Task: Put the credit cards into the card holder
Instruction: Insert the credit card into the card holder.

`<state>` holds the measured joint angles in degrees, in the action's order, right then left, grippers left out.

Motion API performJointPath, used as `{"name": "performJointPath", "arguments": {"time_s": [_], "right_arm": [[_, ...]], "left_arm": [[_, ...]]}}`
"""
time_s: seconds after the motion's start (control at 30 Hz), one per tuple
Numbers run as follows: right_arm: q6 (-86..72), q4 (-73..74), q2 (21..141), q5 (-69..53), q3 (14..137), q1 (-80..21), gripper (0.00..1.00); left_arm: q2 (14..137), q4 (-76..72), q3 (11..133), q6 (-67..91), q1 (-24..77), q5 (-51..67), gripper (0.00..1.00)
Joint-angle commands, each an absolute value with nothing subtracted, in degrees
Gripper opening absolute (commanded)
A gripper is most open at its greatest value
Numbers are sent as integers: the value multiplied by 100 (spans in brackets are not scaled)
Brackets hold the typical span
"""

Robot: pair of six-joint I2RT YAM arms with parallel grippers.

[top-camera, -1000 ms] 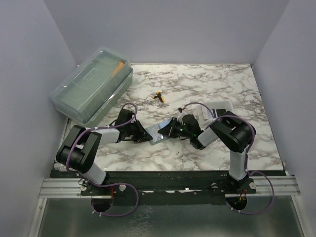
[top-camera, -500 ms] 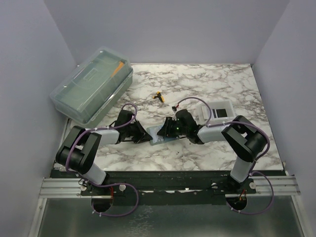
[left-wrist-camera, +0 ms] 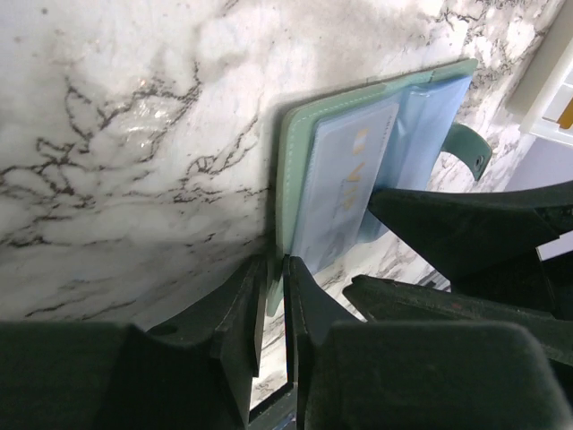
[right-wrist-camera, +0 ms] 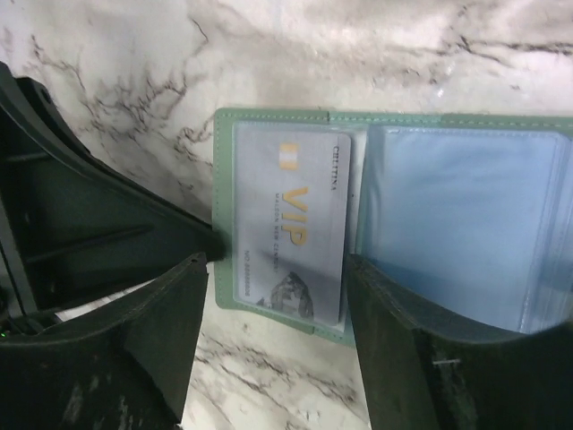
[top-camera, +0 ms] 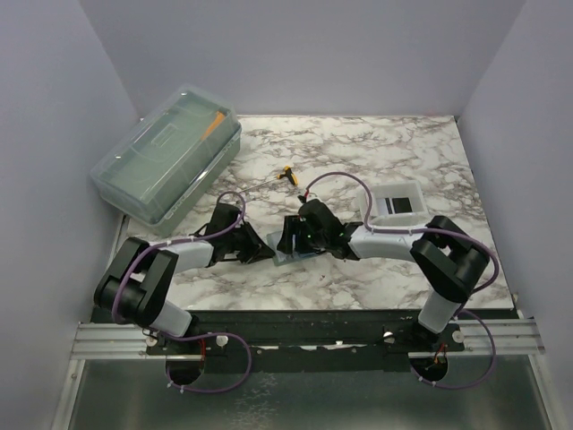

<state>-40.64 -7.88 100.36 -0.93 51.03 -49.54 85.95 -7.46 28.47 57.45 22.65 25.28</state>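
The card holder (right-wrist-camera: 466,224) lies open on the marble, sage green with clear bluish pockets. One credit card (right-wrist-camera: 291,224), pale with gold "VIP" lettering, sits in its left pocket. My right gripper (right-wrist-camera: 277,266) is open, its fingers standing either side of that card without touching it. My left gripper (left-wrist-camera: 273,270) is shut on the card holder's (left-wrist-camera: 295,143) green edge, pinning it. From above, both grippers meet at the table's middle: left gripper (top-camera: 262,252), right gripper (top-camera: 288,240), with the card holder (top-camera: 291,259) mostly hidden under them.
A white shallow tray (top-camera: 374,199) at the right holds something pale with a dark patch. A big translucent lidded box (top-camera: 166,166) stands at the back left. A small yellow-handled tool (top-camera: 286,174) lies behind the grippers.
My right gripper has opened and let go of the card, and its arm has slid left over the card holder, uncovering more of the tray. The left gripper has stayed on the edge.
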Motion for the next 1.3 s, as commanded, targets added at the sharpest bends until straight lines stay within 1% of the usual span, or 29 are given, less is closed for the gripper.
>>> {"name": "performJointPath", "arguments": {"time_s": [0.0, 0.17, 0.3, 0.43, 0.6, 0.67, 0.73, 0.8, 0.87, 0.9, 1.03, 1.1, 1.2, 1.27], "right_arm": [[-3823, 242, 9685, 337, 5061, -5001, 68], [-3697, 221, 9701, 158, 5136, -5001, 71], [-3792, 54, 9896, -116, 5186, -5001, 71], [-3819, -156, 10077, -330, 5275, -5001, 68], [-3731, -542, 10346, -799, 5467, -5156, 64], [-3774, -632, 10368, -1010, 5535, -5176, 64], [-3838, -664, 10171, -967, 5519, -5172, 65], [-3780, -421, 9806, -754, 5517, -5065, 67], [-3678, 211, 9377, -404, 5600, -4843, 69], [-3564, 584, 9165, -188, 5687, -4723, 71], [-2727, 2254, 8372, 955, 6260, -4124, 88], [-2252, 2713, 7986, 909, 6395, -3523, 94], [-1787, 3144, 7686, 358, 6472, -2345, 99], [-1524, 3181, 7634, -305, 6453, -1654, 100]], "left_arm": [[8343, 215, 2574, 5518, 2306, 1716, 23], [7792, 554, 2478, 5453, 2305, 1421, 30], [7545, 676, 2460, 5389, 2303, 1394, 32], [7856, 544, 2589, 5353, 2317, 1628, 28], [8204, 303, 2725, 5307, 2355, 1748, 26], [8148, 348, 2744, 5285, 2355, 1694, 23], [7772, 660, 2725, 5324, 2357, 1321, 23], [7137, 1032, 2669, 5340, 2348, 910, 27], [6513, 1551, 2743, 5289, 2336, 561, 34], [6246, 1814, 2833, 5246, 2311, 443, 38], [5633, 2576, 3364, 4982, 2262, 440, 52], [5567, 2743, 3654, 4822, 2260, 585, 59], [5696, 2738, 4084, 4513, 2259, 1174, 70], [5908, 2732, 4445, 4244, 2267, 1647, 75]]}}
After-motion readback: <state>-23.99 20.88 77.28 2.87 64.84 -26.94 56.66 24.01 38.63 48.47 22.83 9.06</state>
